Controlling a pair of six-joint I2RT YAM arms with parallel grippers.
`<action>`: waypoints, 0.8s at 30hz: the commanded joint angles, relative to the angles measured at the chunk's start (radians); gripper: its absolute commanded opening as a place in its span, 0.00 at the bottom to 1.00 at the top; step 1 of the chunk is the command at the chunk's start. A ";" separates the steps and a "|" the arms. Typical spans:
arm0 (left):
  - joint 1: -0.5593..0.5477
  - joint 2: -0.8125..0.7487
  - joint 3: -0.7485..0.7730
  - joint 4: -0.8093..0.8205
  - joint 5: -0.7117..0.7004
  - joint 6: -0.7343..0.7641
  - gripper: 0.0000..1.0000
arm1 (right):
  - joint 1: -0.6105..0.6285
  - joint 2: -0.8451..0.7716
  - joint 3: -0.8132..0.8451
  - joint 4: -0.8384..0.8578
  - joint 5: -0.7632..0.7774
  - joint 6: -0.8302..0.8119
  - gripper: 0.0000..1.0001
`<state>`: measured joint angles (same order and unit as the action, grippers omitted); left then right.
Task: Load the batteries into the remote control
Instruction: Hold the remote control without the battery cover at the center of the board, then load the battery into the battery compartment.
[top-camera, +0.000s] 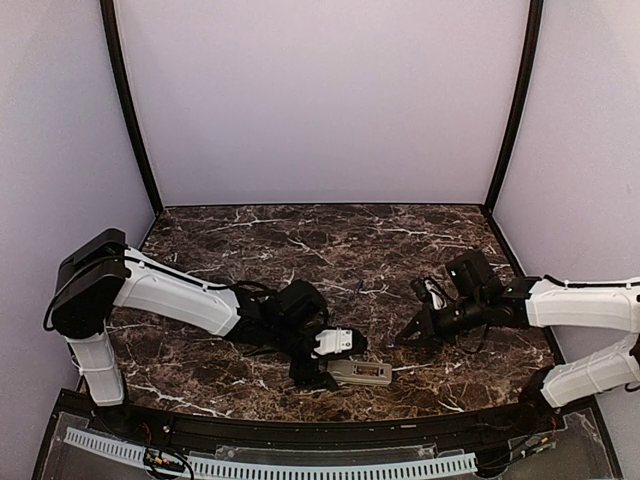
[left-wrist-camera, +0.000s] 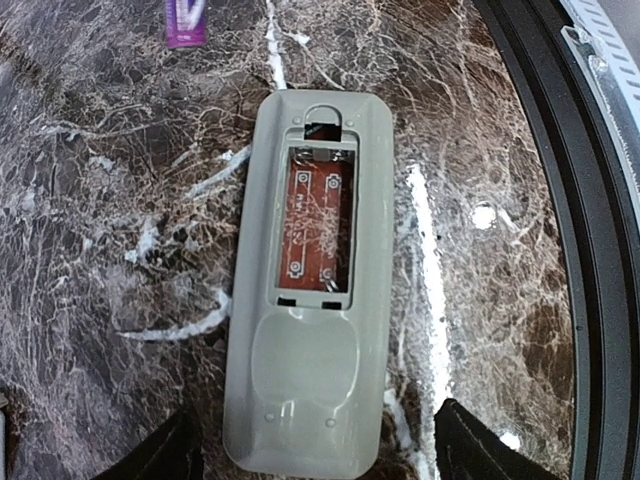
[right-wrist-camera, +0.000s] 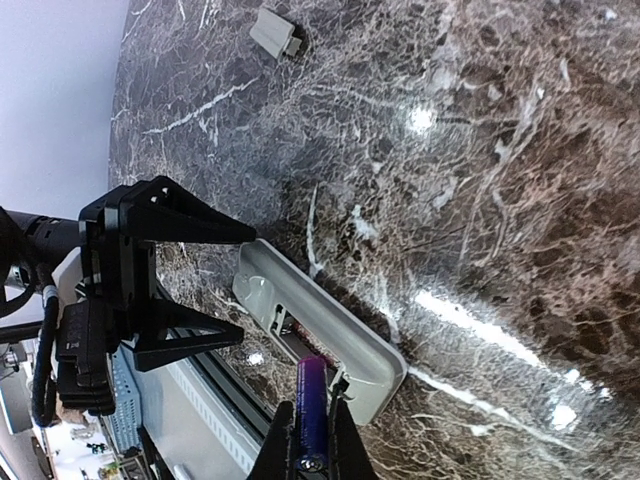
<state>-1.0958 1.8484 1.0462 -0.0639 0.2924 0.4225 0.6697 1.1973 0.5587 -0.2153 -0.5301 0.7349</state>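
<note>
Dark marbled table (top-camera: 300, 240) carries the remote (top-camera: 360, 372) near its front edge, back up, long axis running left to right, its battery bay (left-wrist-camera: 315, 225) uncovered and empty. We see the left gripper (right-wrist-camera: 245, 280) spread wide astride the left end, gripping nothing. Our right gripper (right-wrist-camera: 311, 440) pinches one battery (right-wrist-camera: 311, 400) just off the right end, seemingly skewed to the bay.

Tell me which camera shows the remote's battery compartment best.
The left wrist view: it looks straight down into the open battery compartment, empty, with its brown board exposed. The right wrist view sees the remote control obliquely, the compartment barely visible. The top external view shows it tiny.
</note>
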 joint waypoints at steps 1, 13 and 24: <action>-0.001 0.028 0.003 0.061 0.012 0.005 0.78 | 0.070 0.008 -0.032 0.100 0.002 0.092 0.00; -0.016 0.049 0.004 0.024 -0.009 0.013 0.52 | 0.160 0.127 -0.060 0.253 0.027 0.196 0.00; -0.039 0.050 0.006 -0.005 -0.041 -0.065 0.49 | 0.177 0.175 -0.060 0.285 0.018 0.210 0.00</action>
<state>-1.1191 1.8954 1.0466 -0.0246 0.2607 0.3943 0.8375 1.3510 0.5060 0.0334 -0.5137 0.9333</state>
